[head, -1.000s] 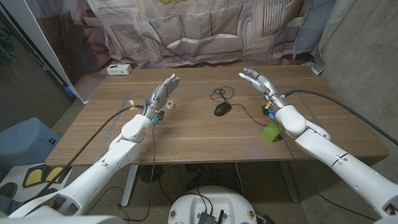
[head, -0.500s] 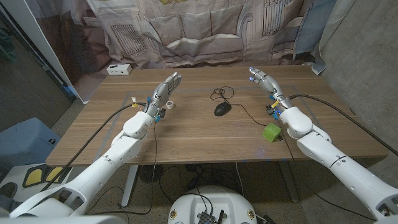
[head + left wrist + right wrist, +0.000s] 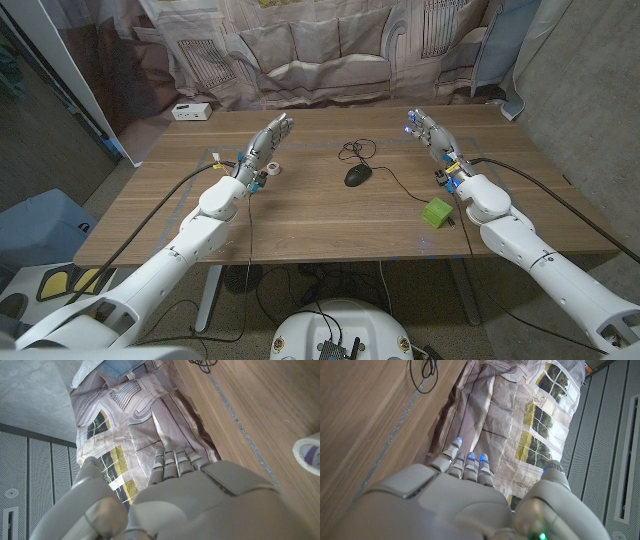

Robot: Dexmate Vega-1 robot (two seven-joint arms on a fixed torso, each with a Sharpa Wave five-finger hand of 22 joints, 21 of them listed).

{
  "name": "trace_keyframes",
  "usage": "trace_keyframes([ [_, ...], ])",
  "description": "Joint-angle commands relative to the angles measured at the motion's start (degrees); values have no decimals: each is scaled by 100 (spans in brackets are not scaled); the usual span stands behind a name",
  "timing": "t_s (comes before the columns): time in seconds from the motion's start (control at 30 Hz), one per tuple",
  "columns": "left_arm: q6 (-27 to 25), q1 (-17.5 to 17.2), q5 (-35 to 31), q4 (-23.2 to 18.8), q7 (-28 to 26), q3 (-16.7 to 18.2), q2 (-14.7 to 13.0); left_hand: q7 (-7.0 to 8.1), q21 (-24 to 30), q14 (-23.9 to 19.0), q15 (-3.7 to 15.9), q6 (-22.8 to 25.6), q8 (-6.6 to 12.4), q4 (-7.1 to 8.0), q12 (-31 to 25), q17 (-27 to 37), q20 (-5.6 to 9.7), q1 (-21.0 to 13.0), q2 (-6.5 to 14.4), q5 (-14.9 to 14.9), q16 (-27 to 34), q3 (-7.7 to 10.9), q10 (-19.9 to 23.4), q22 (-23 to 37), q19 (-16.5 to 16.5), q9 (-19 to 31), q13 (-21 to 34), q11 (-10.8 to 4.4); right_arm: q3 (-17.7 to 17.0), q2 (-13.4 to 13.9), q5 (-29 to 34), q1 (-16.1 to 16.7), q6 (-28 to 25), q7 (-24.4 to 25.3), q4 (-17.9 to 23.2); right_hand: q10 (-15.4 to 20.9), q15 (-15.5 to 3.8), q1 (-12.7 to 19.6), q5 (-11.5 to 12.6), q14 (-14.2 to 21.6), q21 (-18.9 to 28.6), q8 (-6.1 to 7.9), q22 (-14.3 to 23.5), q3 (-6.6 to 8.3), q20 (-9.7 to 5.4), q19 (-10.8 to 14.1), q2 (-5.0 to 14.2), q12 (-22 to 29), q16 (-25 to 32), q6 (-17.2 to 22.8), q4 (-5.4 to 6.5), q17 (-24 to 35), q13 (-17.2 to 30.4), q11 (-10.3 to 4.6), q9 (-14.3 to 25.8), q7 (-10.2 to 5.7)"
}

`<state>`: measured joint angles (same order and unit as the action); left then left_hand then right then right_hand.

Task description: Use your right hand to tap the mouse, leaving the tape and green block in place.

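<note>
Mouse (image 3: 357, 175) lies near the middle of the table (image 3: 300, 215), a little toward the far edge, its long axis running slantwise from near-left to far-right, its cord looping off toward the far edge and trailing right. Right hand (image 3: 430, 135) hovers to its right and slightly farther back, fingers apart and holding nothing, so the tap looks to call for a sweep leftward and down across bare wood. Left hand (image 3: 267, 145) stands at about the same remove on the other side, likewise spread and empty, but the job belongs to the right. Tape (image 3: 273, 169) sits just beside the left hand, well apart from the mouse and away from the right hand's likely path. Block (image 3: 436, 212) rests toward the near right edge, close under the right forearm, so a dropped elbow or the trailing cable could nudge it. Open room lies between the right hand and the mouse, save the cord
</note>
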<state>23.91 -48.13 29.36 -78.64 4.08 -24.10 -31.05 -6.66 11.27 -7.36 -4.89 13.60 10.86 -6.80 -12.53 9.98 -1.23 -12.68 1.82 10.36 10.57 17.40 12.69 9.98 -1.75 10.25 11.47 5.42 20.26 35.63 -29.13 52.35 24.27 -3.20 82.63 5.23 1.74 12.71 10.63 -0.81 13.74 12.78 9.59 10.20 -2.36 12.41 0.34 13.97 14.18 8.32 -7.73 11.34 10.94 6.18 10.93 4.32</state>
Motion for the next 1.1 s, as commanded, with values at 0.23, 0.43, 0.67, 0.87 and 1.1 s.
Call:
trace_keyframes([
  [0.23, -203, -139, 222, -317, 53, 126, -173, 8, -7, -10, 11, 22, 9, -14, 1, 20, -42, 30, 38, 3, 13, 7, 36, 19, 14, 19, 9, 7, -97, -173, -1066, -110, 102, -1069, -681, 68, 60, -103, 37, 53, -49, -2, 13, -88, 21, 70, -110, -30, -26, 117, 43, 37, 6, 61, -5, 48],
  [0.43, -244, -139, 193, -317, -20, 120, -153, 7, -11, -3, 7, 16, 6, -14, 2, 20, -39, 32, 42, 3, 10, 8, 35, 19, 24, 19, 9, 16, -117, -125, -1042, -48, 98, -1051, -698, 75, 56, -127, 42, 63, -60, -20, 13, -110, 26, 80, -138, -39, -32, 98, 49, 38, 5, 43, -5, 28],
  [0.67, -189, -167, 133, -311, -126, 95, -72, 3, -15, -2, 12, 10, 3, -14, 7, 20, -51, 34, 47, 2, 10, 8, 23, 20, 39, 19, 9, 6, -131, -139, -1095, -79, 154, -1193, -820, 85, 61, -146, 47, 68, -72, -32, 13, -127, 32, 85, -159, -46, -40, 91, 53, 38, 4, 55, -6, 30],
  [0.87, -154, -63, 152, -166, 4, 49, -23, 4, -15, -3, 5, 12, 4, -14, 7, 20, -52, 36, 49, 2, 10, 8, 25, 20, 41, 19, 9, 2, -131, -165, -1059, -62, 189, -1140, -817, 97, 64, -157, 51, 73, -82, -35, 14, -138, 36, 85, -173, -50, -46, 98, 56, 38, 3, 54, -6, 28],
  [1.1, -82, 5, 163, -45, 115, 46, -23, 12, -17, -3, -1, 8, 2, -14, 11, 20, -58, 39, 51, 1, 11, 8, 15, 21, 51, 19, 9, 24, -138, -157, -1000, 43, 116, -913, -652, 113, 59, -168, 55, 94, -95, -39, 14, -149, 46, 85, -185, -54, -47, 110, 59, 38, 3, 41, -6, 24],
])
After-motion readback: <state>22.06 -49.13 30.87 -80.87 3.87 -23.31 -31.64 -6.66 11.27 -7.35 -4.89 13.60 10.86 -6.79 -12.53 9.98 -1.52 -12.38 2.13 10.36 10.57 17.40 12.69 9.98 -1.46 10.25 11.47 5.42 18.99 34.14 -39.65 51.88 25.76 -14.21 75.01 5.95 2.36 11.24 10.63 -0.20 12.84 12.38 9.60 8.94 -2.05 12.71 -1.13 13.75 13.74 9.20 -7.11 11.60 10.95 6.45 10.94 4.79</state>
